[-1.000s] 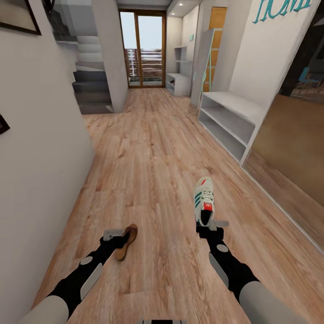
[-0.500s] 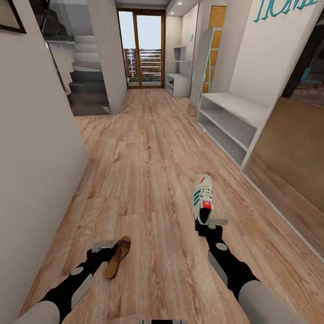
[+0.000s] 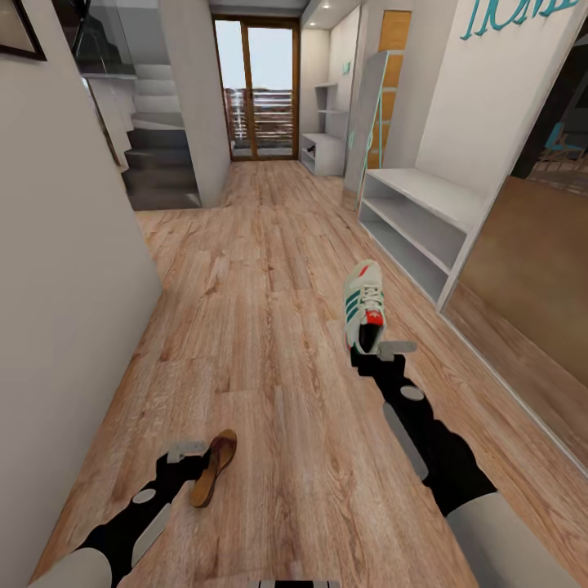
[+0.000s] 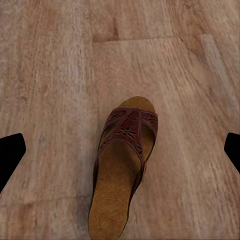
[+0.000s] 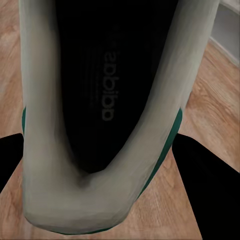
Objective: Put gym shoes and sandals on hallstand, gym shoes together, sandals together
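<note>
Right gripper [image 3: 374, 353]: my fingers are clamped on the heel end of a gym shoe [image 3: 363, 304], toe pointing away down the corridor. I take it by the collar because that rim is the stiffest edge to pinch.
Gym shoe, close up: in the right wrist view the cream upper [image 5: 45, 130] curves round a dark insole with faint lettering, and a green stripe shows at the sides. It looks smooth, padded and rounded at the heel.
Left gripper [image 3: 189, 459]: it sits over the strap of a sandal [image 3: 214, 467], low and near on the left. In the left wrist view my dark fingertips [image 4: 10, 155] show at both edges, well apart from the sandal [image 4: 122, 167], so I am not gripping it.
Sandal: brown perforated leather strap, wide, over a tan footbed, long and narrow with an open toe.
Hallstand [image 3: 420, 212]: pale grey, flat bench top over two open shelves, far right against the wall, beyond the gym shoe.
Corridor floor [image 3: 269, 269]: light-brown wood-grain planks.
Judgement: I want one shoe per arm so both can go to the rack in one trip.
</note>
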Controlling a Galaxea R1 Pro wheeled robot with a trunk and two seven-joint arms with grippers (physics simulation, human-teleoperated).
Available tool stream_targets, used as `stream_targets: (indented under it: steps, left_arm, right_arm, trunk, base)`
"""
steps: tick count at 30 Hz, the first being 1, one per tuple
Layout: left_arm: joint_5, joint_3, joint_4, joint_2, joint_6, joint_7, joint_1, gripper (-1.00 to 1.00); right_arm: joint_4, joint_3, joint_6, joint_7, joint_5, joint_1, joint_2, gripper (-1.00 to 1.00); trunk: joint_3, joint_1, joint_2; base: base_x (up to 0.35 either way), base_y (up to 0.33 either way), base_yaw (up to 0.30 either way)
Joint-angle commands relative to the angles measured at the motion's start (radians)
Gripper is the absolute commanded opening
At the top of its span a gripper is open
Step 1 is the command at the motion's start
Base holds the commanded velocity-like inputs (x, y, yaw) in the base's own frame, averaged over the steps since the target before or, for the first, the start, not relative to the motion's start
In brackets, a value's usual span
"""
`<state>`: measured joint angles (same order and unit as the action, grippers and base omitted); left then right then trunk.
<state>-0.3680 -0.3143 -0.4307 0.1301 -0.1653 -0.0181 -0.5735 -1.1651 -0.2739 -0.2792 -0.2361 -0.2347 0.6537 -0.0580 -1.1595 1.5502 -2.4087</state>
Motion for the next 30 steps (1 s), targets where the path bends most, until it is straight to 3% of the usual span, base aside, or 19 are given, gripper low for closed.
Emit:
stream_targets:
  steps: [1,14,21,27,30]
  left_arm:
    - [0.0,-0.009,0.003,0.001,-0.005,-0.002,-0.001,1.0]
    - [0.018,-0.01,0.016,0.003,-0.063,0.0,0.0,1.0]
    - [0.056,-0.021,0.061,-0.001,-0.063,-0.001,0.0,1.0]
    - [0.058,-0.022,0.063,0.0,-0.061,-0.002,0.0,1.0]
    - [0.058,-0.023,0.064,0.0,-0.059,-0.002,0.0,1.0]
  right_arm:
    - [-0.008,-0.005,-0.013,-0.011,-0.009,0.0,-0.003,-1.0]
    - [-0.008,-0.005,-0.023,-0.012,-0.008,-0.002,-0.005,-1.0]
    - [-0.01,-0.002,-0.023,-0.012,-0.009,-0.002,-0.006,-1.0]
    - [-0.01,-0.001,-0.023,-0.012,-0.008,-0.002,-0.006,-1.0]
    - [-0.011,-0.001,-0.024,-0.012,-0.009,-0.002,-0.006,-1.0]
  trunk:
    - [-0.001,0.0,0.0]
    - [-0.001,0.0,0.0]
    - [-0.026,0.027,-0.049]
    - [-0.054,0.05,-0.091]
    - [-0.07,0.051,-0.092]
  base:
    - [0.111,-0.045,0.0]
    - [0.024,-0.01,0.0]
    - [0.0,0.0,-0.028]
    - [0.0,0.0,-0.074]
    - [0.0,0.0,-0.013]
